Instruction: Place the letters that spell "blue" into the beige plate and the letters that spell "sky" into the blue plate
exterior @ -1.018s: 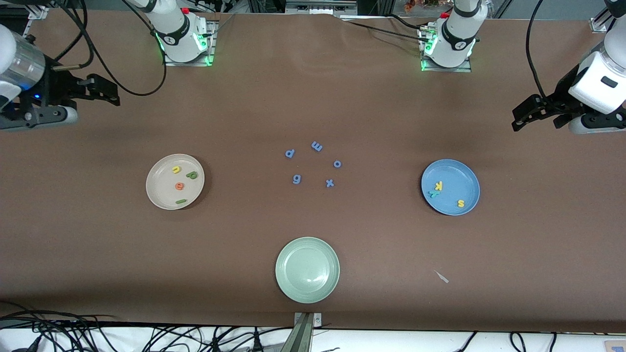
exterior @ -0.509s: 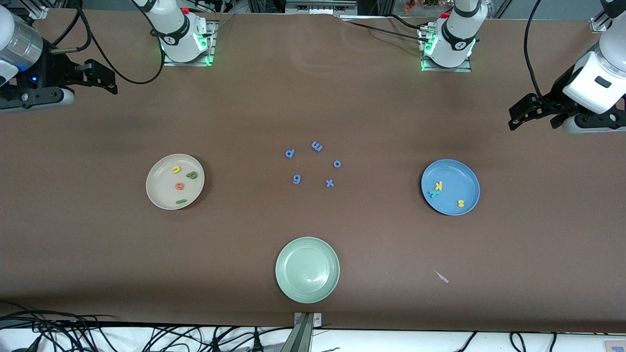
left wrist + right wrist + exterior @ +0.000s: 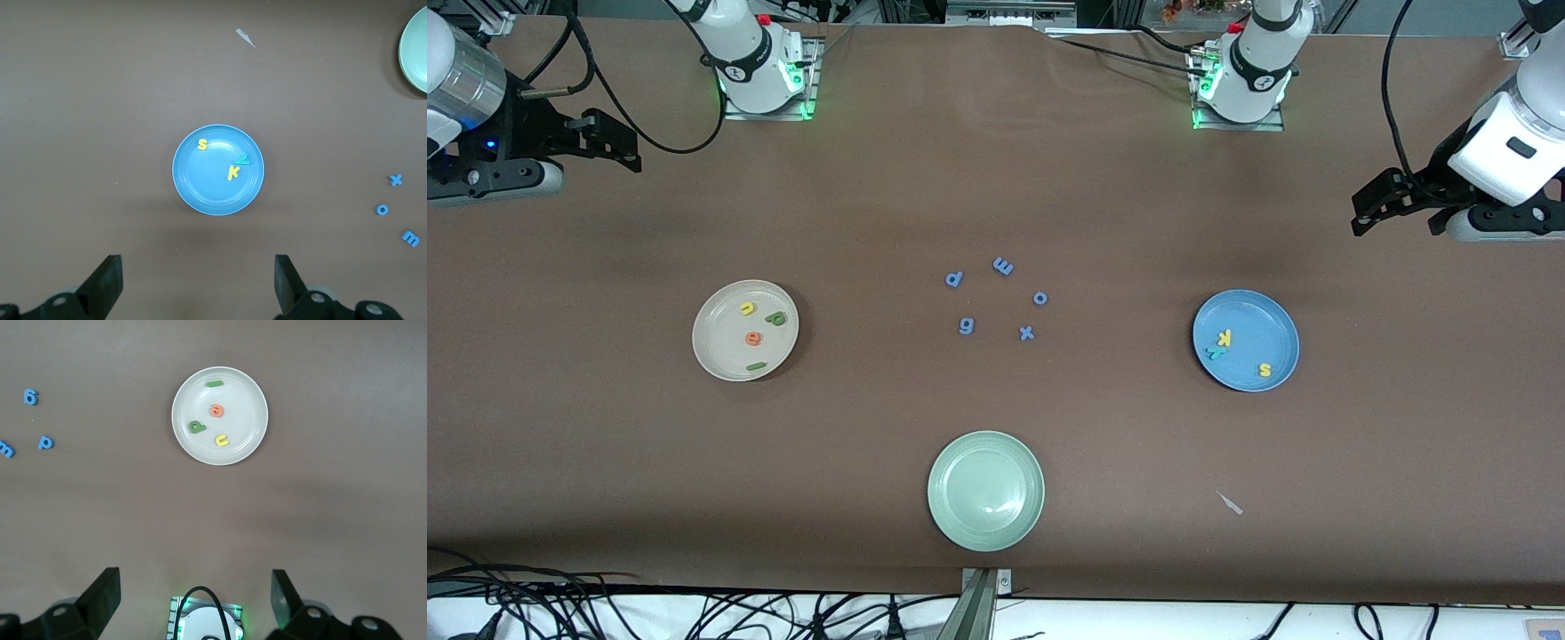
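Brown table [image 3: 996, 178]: left gripper [image 3: 1392, 200] mid-right edge, right gripper [image 3: 609, 151] upper left, both wide open, empty; plates mid-frame.

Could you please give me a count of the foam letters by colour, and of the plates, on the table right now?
Yellow letters: 3, the u, s and k
Green letters: 2, the b and l
Orange letters: 1, the e
Teal letters: 1, the y
Blue letters: 5
Plates: 3, beige, blue, pale green
Total: 15
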### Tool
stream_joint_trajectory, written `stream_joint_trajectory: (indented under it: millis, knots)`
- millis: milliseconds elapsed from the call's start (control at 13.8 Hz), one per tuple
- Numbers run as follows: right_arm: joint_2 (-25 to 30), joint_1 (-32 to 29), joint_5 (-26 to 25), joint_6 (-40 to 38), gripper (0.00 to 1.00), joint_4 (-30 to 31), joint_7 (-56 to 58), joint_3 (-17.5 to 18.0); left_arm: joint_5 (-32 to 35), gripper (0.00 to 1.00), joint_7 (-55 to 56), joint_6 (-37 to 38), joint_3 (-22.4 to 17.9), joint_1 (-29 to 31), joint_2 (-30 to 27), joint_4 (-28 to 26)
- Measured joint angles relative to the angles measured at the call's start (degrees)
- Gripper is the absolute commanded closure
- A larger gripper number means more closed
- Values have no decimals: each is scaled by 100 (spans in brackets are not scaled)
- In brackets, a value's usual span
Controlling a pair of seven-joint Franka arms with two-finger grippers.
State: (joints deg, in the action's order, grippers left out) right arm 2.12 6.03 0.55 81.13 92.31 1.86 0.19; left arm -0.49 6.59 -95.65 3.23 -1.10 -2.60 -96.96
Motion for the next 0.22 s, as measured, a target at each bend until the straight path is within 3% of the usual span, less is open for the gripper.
stream_joint_trajectory:
  millis: [218]
  knots:
    - [0, -14, -55, 36, 0, 0, -47, -2, 0, 0, -6, 17, -5, 1, 1, 0]
